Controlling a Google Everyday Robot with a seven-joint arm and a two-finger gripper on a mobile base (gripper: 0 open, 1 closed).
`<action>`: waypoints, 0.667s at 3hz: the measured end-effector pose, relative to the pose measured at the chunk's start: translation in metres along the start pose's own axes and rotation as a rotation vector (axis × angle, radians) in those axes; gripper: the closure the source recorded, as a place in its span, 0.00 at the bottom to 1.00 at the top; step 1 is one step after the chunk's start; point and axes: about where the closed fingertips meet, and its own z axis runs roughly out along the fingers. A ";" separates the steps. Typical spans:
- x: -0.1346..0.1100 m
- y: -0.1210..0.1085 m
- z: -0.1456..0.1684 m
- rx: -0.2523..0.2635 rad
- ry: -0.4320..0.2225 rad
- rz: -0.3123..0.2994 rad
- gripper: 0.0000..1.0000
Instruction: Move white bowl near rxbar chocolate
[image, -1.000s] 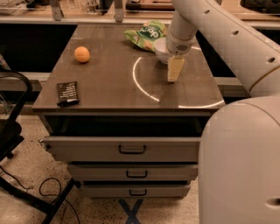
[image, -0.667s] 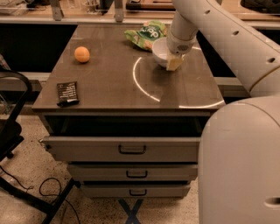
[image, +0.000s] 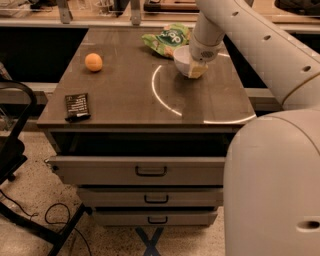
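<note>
The white bowl (image: 183, 59) stands on the wooden table top (image: 130, 95) at the back right, just in front of a green snack bag (image: 165, 40). My gripper (image: 197, 69) reaches down from the big white arm (image: 250, 45) and sits at the bowl's right rim, covering that side of it. The rxbar chocolate (image: 77, 106), a flat black bar with white lettering, lies at the table's front left corner, far from the bowl.
An orange fruit (image: 93, 62) sits at the left back of the table. Drawers (image: 150, 171) with handles are below the top, the uppermost pulled out slightly. A black chair (image: 15, 150) stands to the left. My own white body (image: 275, 190) fills the right foreground.
My gripper has barely moved and is at the bowl's right rim. The bowl has shifted slightly to the front left; the bar and orange have not moved.
</note>
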 end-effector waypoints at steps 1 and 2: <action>-0.001 -0.001 -0.001 0.003 -0.003 -0.007 1.00; -0.001 -0.006 -0.029 0.039 0.002 -0.043 1.00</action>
